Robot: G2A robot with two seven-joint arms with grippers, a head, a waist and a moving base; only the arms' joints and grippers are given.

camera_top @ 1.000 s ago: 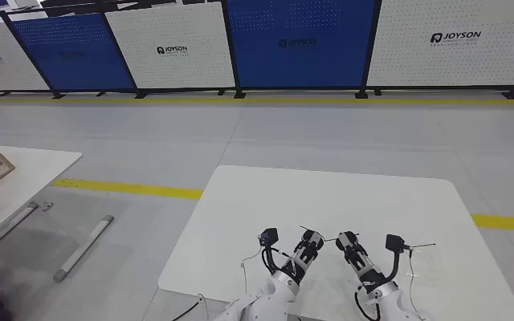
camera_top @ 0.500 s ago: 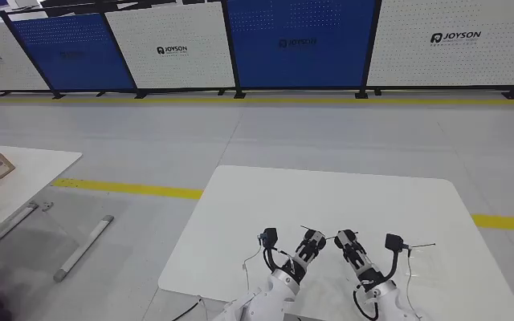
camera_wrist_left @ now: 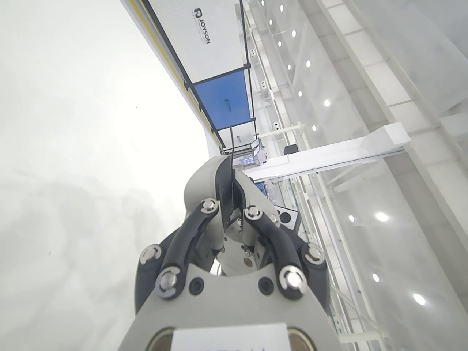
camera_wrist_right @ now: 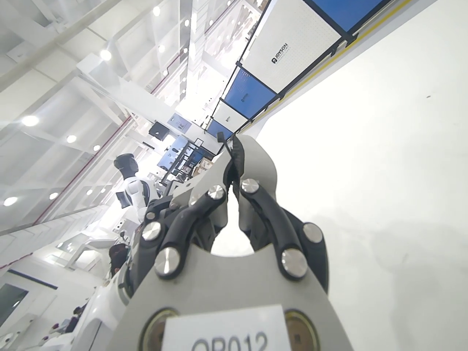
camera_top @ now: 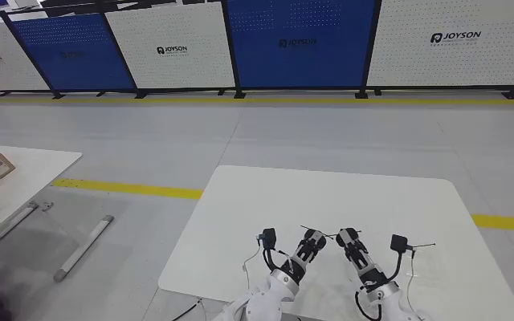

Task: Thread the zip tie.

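Note:
Both grippers hover low over the white table (camera_top: pixel 321 193) near its front edge, side by side and pointing away from me. My left gripper (camera_top: pixel 314 237) (camera_wrist_left: pixel 228 164) is shut on a thin black zip tie (camera_wrist_left: pixel 231 144), whose narrow tail sticks out past the fingertips (camera_top: pixel 305 229). My right gripper (camera_top: pixel 346 236) (camera_wrist_right: pixel 236 144) is shut on a black zip tie end (camera_wrist_right: pixel 221 136), with a small square head poking out beyond the pads. A short gap separates the two grippers. Whether both hold one tie I cannot tell.
Bare tabletop stretches ahead of the grippers and to the left; a thin black zip tie lies on the table to the right. A second white table (camera_top: pixel 32 168) stands at the far left, with a pale tube (camera_top: pixel 84 247) on the floor beside it. Blue and white panels (camera_top: pixel 301 44) line the back.
The right arm has risen slightly. Both grippers stay shut on the zip tie ends, almost in place.

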